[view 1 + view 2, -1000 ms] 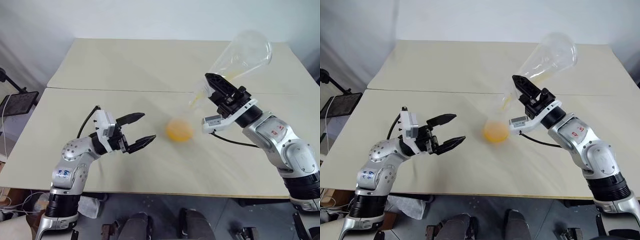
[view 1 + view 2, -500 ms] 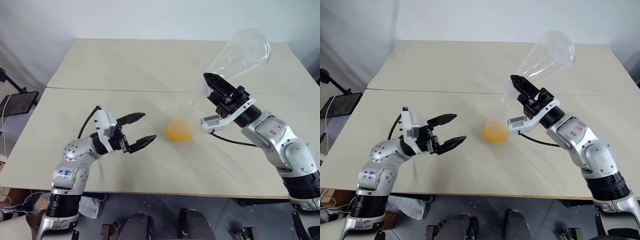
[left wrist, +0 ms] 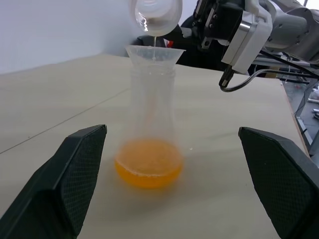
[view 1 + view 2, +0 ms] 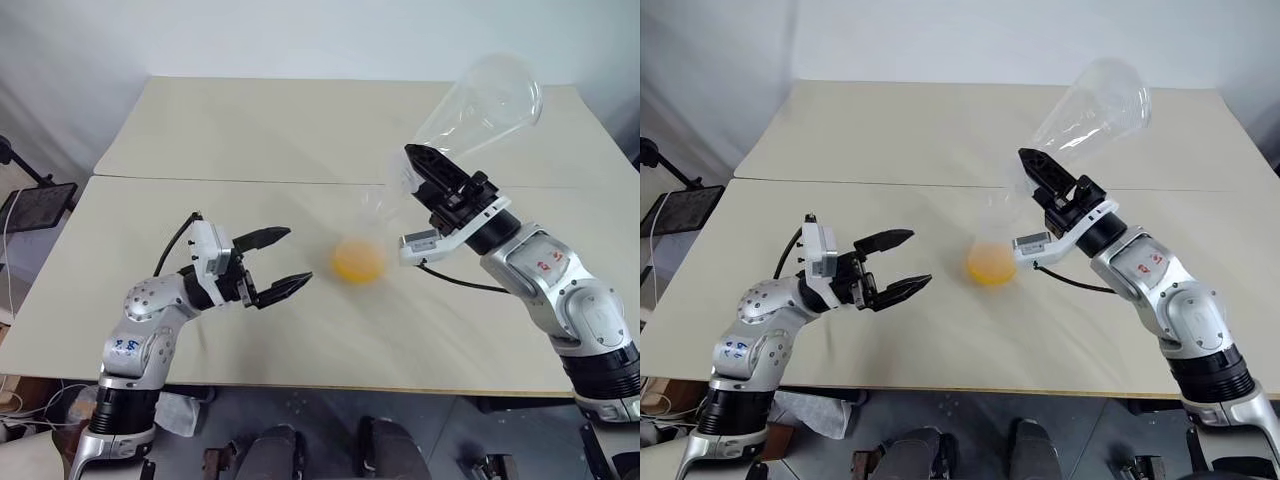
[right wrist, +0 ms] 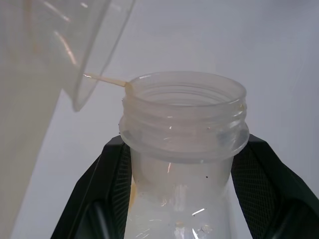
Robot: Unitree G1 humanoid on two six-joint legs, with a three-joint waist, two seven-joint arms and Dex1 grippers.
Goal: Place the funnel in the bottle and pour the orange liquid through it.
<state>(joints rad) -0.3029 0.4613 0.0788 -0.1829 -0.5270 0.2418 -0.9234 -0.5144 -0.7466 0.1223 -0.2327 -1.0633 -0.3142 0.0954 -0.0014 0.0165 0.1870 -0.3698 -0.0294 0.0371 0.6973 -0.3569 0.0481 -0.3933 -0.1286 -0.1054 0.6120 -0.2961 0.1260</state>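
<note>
Gripping the upended flask (image 4: 480,105), my right jaws stay closed; left jaws wide beside the bottle (image 3: 152,134) holding orange liquid (image 3: 148,169).

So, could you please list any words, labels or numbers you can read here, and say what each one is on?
Red marking on the right forearm: too small to read.
Blue marking on the left arm: too small to read.
The bottle, funnel and flask: no text visible.
</note>
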